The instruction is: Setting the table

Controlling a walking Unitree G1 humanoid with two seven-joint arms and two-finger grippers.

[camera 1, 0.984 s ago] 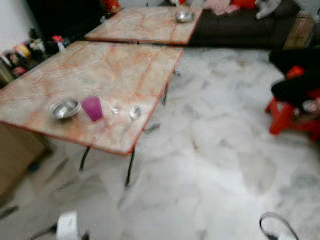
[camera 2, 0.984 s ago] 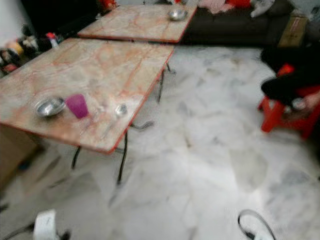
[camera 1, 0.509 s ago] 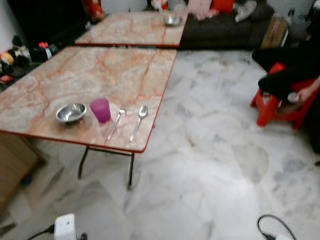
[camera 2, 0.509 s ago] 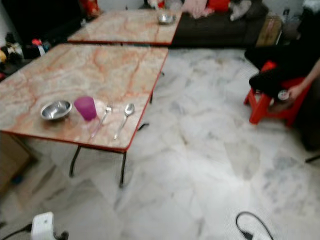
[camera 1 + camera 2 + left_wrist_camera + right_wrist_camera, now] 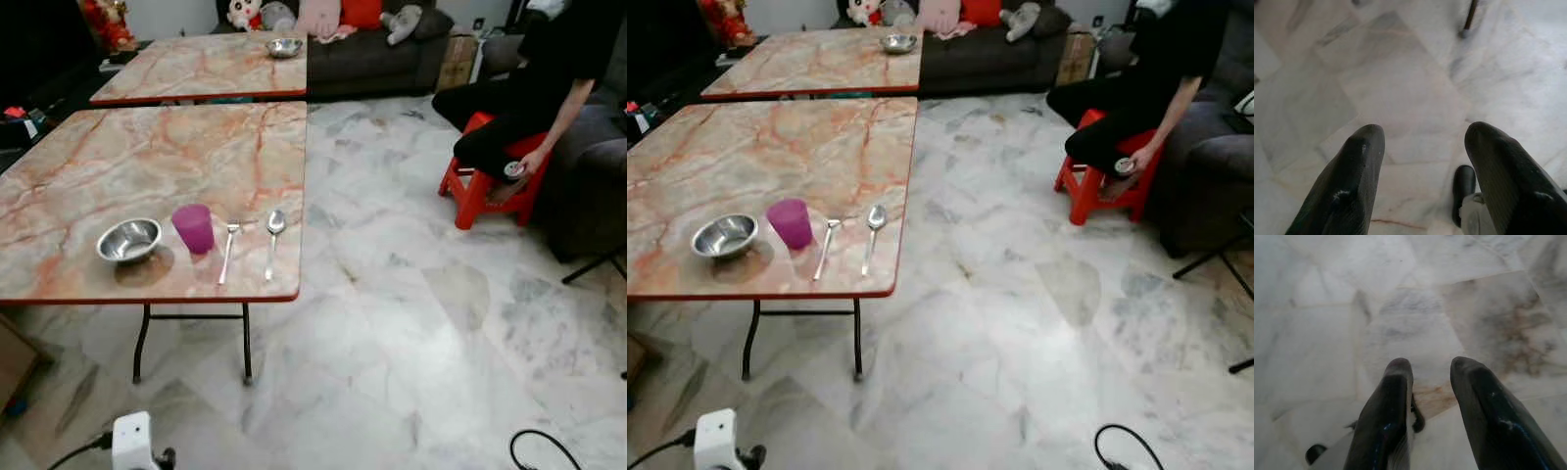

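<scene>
On the near marble-patterned table (image 5: 147, 147), close to its front edge, a place is laid. A steel bowl (image 5: 128, 239) stands at the left, with a purple cup (image 5: 194, 228) upright beside it. Right of the cup lie a fork (image 5: 227, 250) and a spoon (image 5: 273, 235), side by side. My left gripper (image 5: 1422, 142) hangs open over the pale floor tiles near a table leg (image 5: 1469, 19), holding nothing. My right gripper (image 5: 1430, 369) also hangs open over bare tiles, away from the table.
A second table (image 5: 196, 69) behind carries another steel bowl (image 5: 284, 46). A person sits on a red stool (image 5: 485, 186) at the right, beside a dark couch (image 5: 588, 166). A sofa (image 5: 372, 49) lines the back wall. A white device (image 5: 132, 441) and a black cable (image 5: 539, 450) are parts of my own body.
The camera has swung, so the tables now appear squarer and sharper and the seated person has come further into view. The things on the table have not moved.
</scene>
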